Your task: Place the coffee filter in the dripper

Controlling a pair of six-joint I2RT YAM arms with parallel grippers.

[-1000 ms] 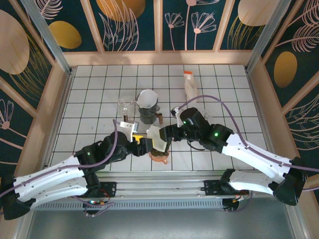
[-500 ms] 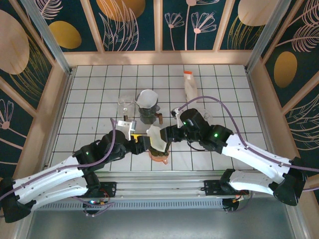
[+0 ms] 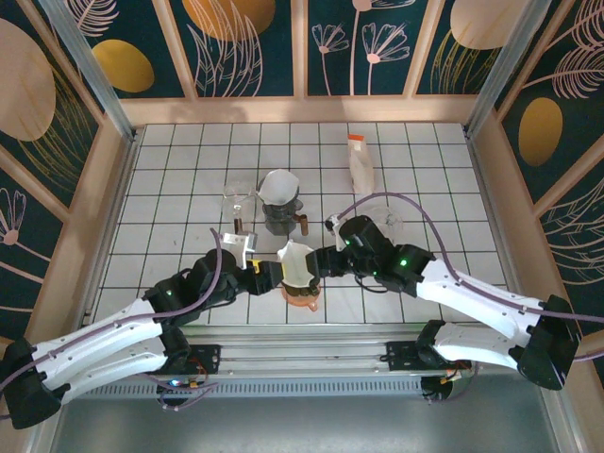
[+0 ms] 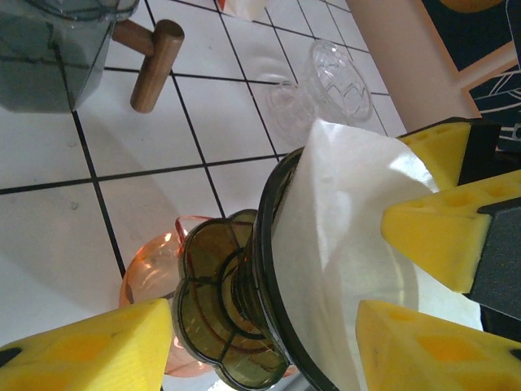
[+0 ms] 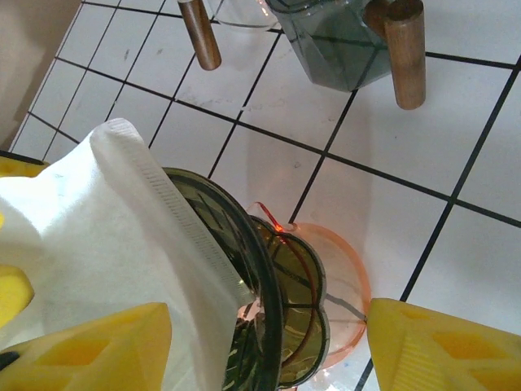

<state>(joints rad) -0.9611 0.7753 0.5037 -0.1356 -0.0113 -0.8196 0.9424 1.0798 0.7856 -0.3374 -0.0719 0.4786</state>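
White-tiled table (image 3: 170,160), floral-panelled walls (image 3: 255,47) | filter (image 4: 342,236) in dripper (image 4: 228,301) | left jaws: grip unclear | right jaws parted, straddling dripper

Your top camera sits high at the near edge and looks steeply down on the whole table (image 3: 189,170). Your two wrist cameras sit very close, from opposite sides, and share the dripper (image 4: 232,314) and the filter (image 4: 342,244).

Lab booth — gridded table (image 3: 189,170), panelled walls (image 3: 245,47)

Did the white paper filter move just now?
Hardly. The paper filter kept about the same place over the orange cup, which stayed put.
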